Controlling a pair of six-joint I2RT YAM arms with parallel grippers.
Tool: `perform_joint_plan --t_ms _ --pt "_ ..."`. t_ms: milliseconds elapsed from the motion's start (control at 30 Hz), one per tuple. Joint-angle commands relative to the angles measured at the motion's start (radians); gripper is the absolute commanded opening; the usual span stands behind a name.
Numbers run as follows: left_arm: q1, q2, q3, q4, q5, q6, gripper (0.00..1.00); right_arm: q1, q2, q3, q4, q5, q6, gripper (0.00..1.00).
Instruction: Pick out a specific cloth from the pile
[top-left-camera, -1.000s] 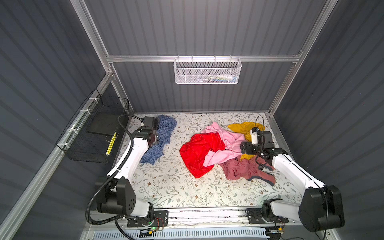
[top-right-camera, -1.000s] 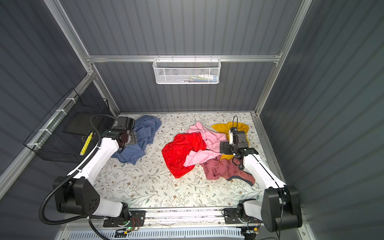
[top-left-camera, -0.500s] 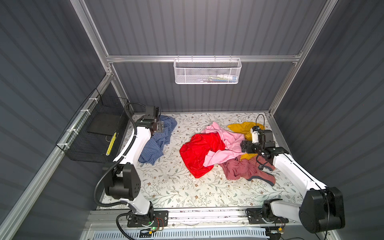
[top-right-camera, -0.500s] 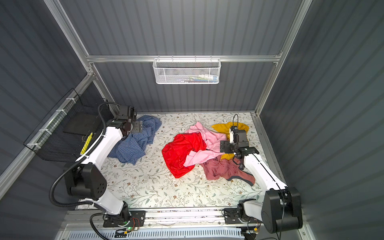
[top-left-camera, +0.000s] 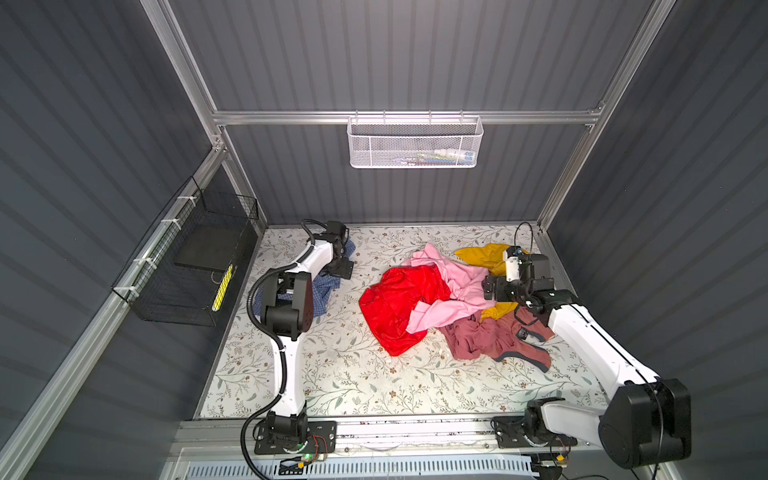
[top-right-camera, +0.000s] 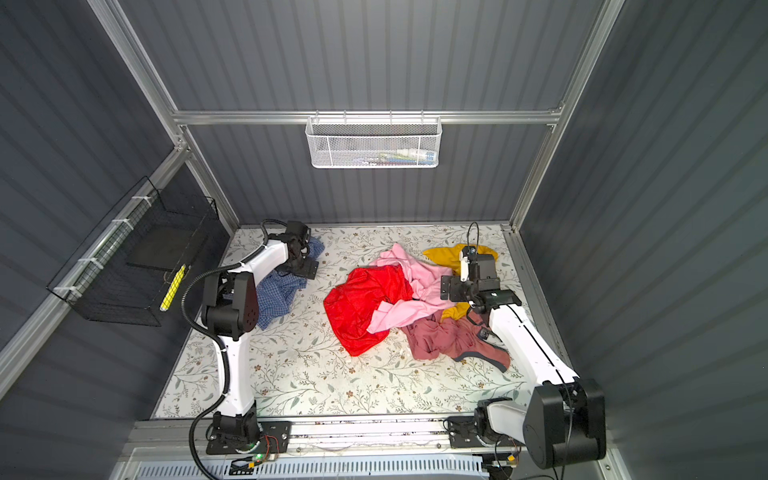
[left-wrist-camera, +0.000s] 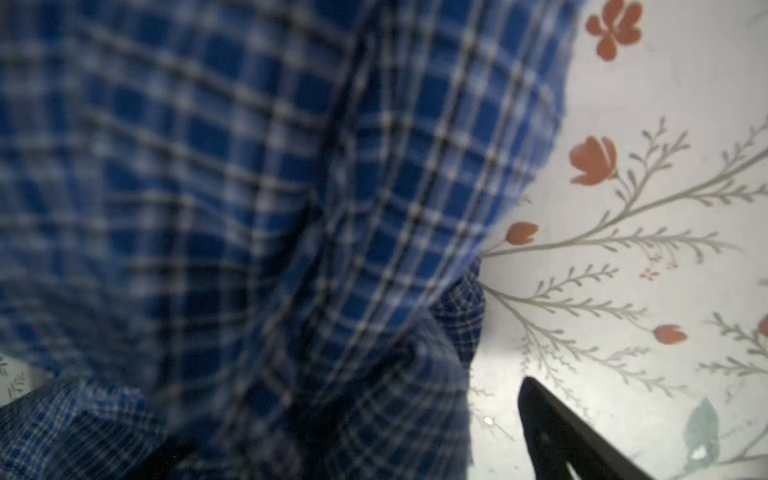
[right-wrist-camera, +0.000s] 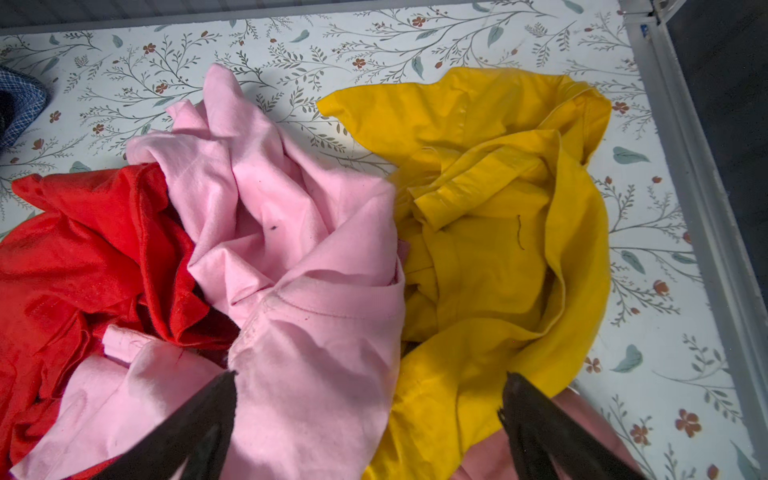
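The cloth, a blue check shirt (top-left-camera: 329, 287) (top-right-camera: 275, 300), lies crumpled at the table's left, apart from the pile. My left gripper (top-left-camera: 341, 268) (top-right-camera: 306, 268) sits low at its far end. In the left wrist view the check fabric (left-wrist-camera: 257, 216) fills most of the picture and covers one finger. The other finger (left-wrist-camera: 557, 432) stands wide to the side over bare table, so the gripper is open. The pile holds red (top-left-camera: 395, 305), pink (top-left-camera: 453, 286), yellow (top-left-camera: 482, 253) and dusty rose (top-left-camera: 490, 340) garments. My right gripper (top-left-camera: 487, 286) (right-wrist-camera: 370, 378) hovers open over pink (right-wrist-camera: 316, 291) and yellow (right-wrist-camera: 498, 232).
A white mesh basket (top-left-camera: 415, 143) hangs on the back wall. A black wire basket (top-left-camera: 195, 266) hangs on the left wall beside the cloth. The metal frame rail (right-wrist-camera: 690, 174) runs close behind the yellow garment. Bare flowered table (top-left-camera: 353, 374) lies in front.
The left arm has folded its elbow up and back, and its gripper has shifted a little right at the blue cloth's far end. The right arm has stayed put.
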Motion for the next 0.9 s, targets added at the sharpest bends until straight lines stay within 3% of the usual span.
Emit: perform_joint_plan --t_ms 0,100,167,333,467,733,867 --pt "-0.022 0.045 0.004 -0.063 -0.035 -0.048 0.97 0.004 0.006 0.044 -0.043 0.011 -0.019 0.99" --pt "-0.021 0.05 -0.039 -0.018 -0.029 -0.046 0.92 0.004 0.008 0.054 -0.05 0.017 -0.028 0.99" --pt "-0.021 0.054 -0.055 -0.001 -0.006 -0.022 0.8 0.004 0.004 0.056 -0.05 0.021 -0.03 0.99" --pt "-0.021 0.051 -0.112 0.063 0.008 0.1 0.25 0.004 -0.006 0.046 -0.05 0.019 -0.023 0.99" --pt "-0.01 0.035 -0.112 0.104 0.004 0.189 0.01 0.004 -0.008 0.043 -0.051 0.019 -0.016 0.99" --pt "0.031 0.026 -0.125 0.243 -0.064 0.495 0.0 0.004 -0.01 0.053 -0.087 0.023 -0.013 0.99" --pt "0.104 0.038 -0.09 0.227 0.063 0.548 0.0 0.005 -0.01 0.066 -0.111 0.029 -0.012 0.99"
